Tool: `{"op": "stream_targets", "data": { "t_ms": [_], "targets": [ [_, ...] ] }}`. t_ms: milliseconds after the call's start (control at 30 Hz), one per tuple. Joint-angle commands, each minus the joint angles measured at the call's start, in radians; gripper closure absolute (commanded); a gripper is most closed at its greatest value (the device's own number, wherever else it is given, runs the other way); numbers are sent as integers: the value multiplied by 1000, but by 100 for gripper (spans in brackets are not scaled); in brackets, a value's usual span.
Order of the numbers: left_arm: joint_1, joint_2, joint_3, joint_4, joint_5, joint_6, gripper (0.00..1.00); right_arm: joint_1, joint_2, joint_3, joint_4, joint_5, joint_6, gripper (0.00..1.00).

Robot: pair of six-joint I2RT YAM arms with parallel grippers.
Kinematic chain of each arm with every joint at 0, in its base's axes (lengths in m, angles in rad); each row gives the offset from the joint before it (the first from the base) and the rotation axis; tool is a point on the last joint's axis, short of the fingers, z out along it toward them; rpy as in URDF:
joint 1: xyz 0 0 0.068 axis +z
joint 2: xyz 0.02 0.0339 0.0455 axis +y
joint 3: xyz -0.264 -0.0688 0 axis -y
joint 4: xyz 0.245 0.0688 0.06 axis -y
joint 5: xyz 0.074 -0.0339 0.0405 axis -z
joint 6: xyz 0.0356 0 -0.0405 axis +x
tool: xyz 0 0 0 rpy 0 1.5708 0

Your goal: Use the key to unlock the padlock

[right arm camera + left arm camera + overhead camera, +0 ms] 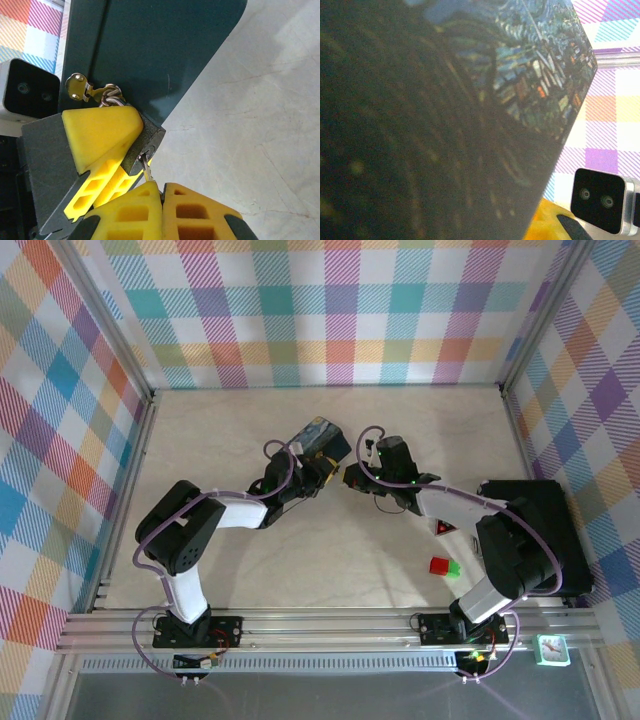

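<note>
Looking through the right wrist view, I am seeing the right pincer (161, 187) at the bottom edge with its two yellow fingers pressed tight together, pinching the key (146, 168) by its lower end. The key's thin silvery blade is running up from between those fingertips into the underside of the padlock (150, 139). The padlock's dark body is sitting right at the lower corner of the blue tin (150, 45), and its silvery shackle (112, 98) is passing through the brass latch (76, 86) on the tin's side. The left pincer (135, 150) is coming in from the left, nearly closed, its yellow fingers clamping the padlock body between them. From the top external view I am finding both arms reaching inward and meeting near the middle of the table (230, 430), with the tin tilted up just behind the two pincers. The left wrist view is looking close onto the tin's painted face. A red block (438, 565) and a green block (454, 567) are lying together on the table, well apart from the padlock.
</note>
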Motion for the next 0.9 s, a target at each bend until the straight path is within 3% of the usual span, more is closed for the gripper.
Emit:
{"op": "stream_targets", "data": {
  "t_ms": [0, 333, 500, 600, 767, 867],
  "targets": [
    [-89, -17, 20, -123, 231, 99, 100, 58, -61, 61, 228, -49, 53, 100],
    [-94, -15, -20, -146, 186, 136, 100, 58, -56, -86, 429, 23, 180, 100],
    [-89, -9, -36, -149, 126, 138, 100, 31, -93, -92, 321, 16, 159, 100],
    [-84, 20, -47, -69, 88, 112, 100, -5, -123, -152, 323, -9, 180, 100],
    [-81, 76, -59, 67, 94, 38, 100, -70, -128, -314, 629, -107, 251, 100],
    [-80, 91, -60, 84, 86, 17, 100, -77, -139, -351, 680, -129, 265, 100]
  ]
}}
